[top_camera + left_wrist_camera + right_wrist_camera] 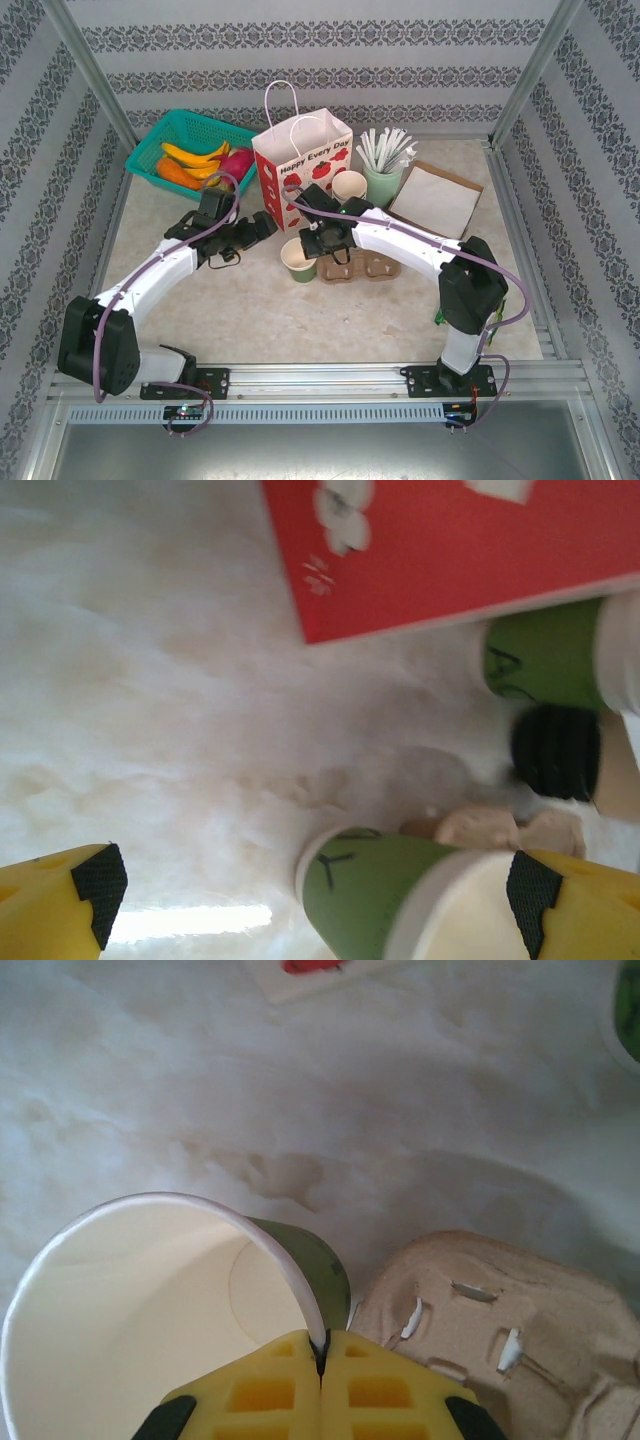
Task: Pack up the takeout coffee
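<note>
In front of the gift bag (303,160) the dark green cup (298,261) hangs from the right gripper just above the table (200,310), just beside the brown carrier tray (362,266). From overhead, the right gripper (318,245) holds the rim of the cup. The right wrist camera settles it: the yellow fingers (270,1385) are pinched on the cup's white rim, one inside and one outside, with an empty tray well close by. The left wrist view adds a second green cup (545,660) against the bag's red side. The right arm folds at a high elbow and slants in toward the bag's front. The left arm lies low, reaching for the bag's near corner — its gripper (265,225) is spread wide, grasping nothing, facing the cup.
</note>
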Robot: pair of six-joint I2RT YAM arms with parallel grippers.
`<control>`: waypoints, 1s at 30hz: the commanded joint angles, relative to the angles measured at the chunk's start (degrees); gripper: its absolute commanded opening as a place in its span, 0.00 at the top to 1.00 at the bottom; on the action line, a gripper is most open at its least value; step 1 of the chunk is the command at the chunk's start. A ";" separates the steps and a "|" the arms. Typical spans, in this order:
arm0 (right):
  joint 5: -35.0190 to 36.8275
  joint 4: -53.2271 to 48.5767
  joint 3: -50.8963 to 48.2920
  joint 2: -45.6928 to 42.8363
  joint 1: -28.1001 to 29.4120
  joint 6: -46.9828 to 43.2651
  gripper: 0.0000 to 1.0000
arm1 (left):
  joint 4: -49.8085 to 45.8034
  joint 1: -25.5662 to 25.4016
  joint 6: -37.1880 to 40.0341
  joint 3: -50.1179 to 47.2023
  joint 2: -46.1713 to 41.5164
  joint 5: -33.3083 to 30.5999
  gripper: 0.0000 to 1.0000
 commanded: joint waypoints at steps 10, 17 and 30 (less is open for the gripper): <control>10.57 -6.74 -7.62 -7.22 -4.84 12.54 1.00 | 9.09 -7.37 5.87 0.84 1.57 9.86 0.00; 3.58 3.20 -10.04 -9.27 -5.26 11.02 1.00 | 8.17 -8.91 7.32 2.82 4.07 11.95 0.00; 2.60 7.96 -10.12 -7.53 -5.10 9.06 0.93 | 9.55 -9.09 5.58 3.02 5.82 12.33 0.00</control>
